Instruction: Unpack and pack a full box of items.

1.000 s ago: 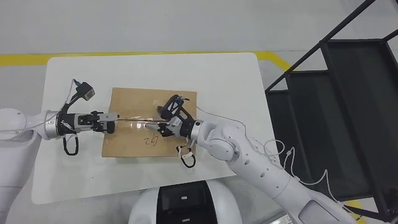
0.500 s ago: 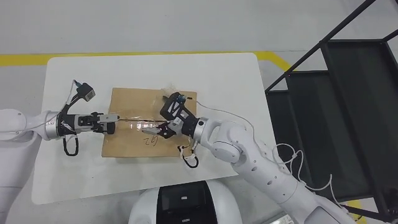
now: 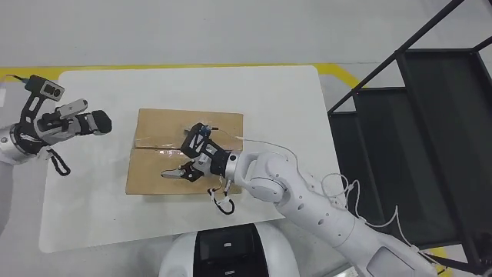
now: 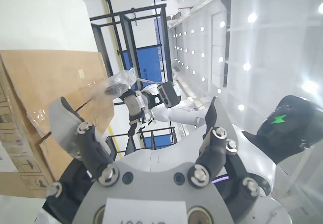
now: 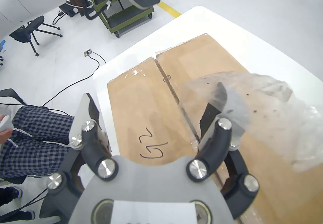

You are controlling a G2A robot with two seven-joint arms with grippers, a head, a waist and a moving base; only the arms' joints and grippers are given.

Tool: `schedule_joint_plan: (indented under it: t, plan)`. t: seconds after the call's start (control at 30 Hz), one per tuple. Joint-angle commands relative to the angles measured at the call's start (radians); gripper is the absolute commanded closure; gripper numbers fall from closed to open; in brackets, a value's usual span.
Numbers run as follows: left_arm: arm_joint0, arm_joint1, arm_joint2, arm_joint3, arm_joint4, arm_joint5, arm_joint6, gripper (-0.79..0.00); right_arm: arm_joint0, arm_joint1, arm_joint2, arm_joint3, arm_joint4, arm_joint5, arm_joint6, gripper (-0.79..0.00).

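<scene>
A closed cardboard box (image 3: 154, 173) lies in the middle of the white table (image 3: 269, 100), its two top flaps meeting at a bare seam. My right gripper (image 3: 181, 171) hovers open over the box's near half. In the right wrist view a crumpled wad of clear tape (image 5: 252, 109) clings to one finger of that gripper (image 5: 154, 99), above the box (image 5: 191, 58). My left gripper (image 3: 96, 121) is raised off the table's left side, open and holding nothing. In its wrist view this gripper (image 4: 137, 111) faces the box (image 4: 50, 71) and the tape wad (image 4: 116, 82).
A black metal stair frame (image 3: 430, 123) stands right of the table. A seated person in checked trousers (image 5: 32, 134) and a green cart (image 5: 126, 15) are on the floor beyond the table's left end. Bare tabletop surrounds the box.
My left gripper has pulled back from the box's seam, up and to the left. The right gripper has shifted left across the box and opened wider, with the tape wad stuck to it.
</scene>
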Motion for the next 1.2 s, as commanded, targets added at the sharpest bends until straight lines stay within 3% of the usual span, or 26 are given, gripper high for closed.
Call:
schedule_joint_plan:
  t: [0.0, 0.23, 0.73, 1.17]
  plan:
    - [0.009, 0.001, -0.029, 0.020, -0.023, -0.002, 0.034, -0.785, 0.013, -0.007, -0.018, 0.016, 0.011, 0.004, 0.018, -0.785]
    - [0.042, 0.000, -0.084, 0.042, -0.043, -0.016, 0.129, -0.785, 0.088, -0.048, -0.097, 0.107, 0.055, 0.018, 0.050, -0.785]
    - [0.098, -0.004, -0.114, 0.018, -0.020, -0.009, 0.154, -0.785, 0.161, -0.107, -0.173, 0.201, 0.094, 0.012, 0.075, -0.785]
    - [0.111, -0.008, -0.123, 0.004, 0.000, 0.002, 0.138, -0.785, 0.164, -0.121, -0.121, 0.173, 0.085, 0.078, 0.046, -0.785]
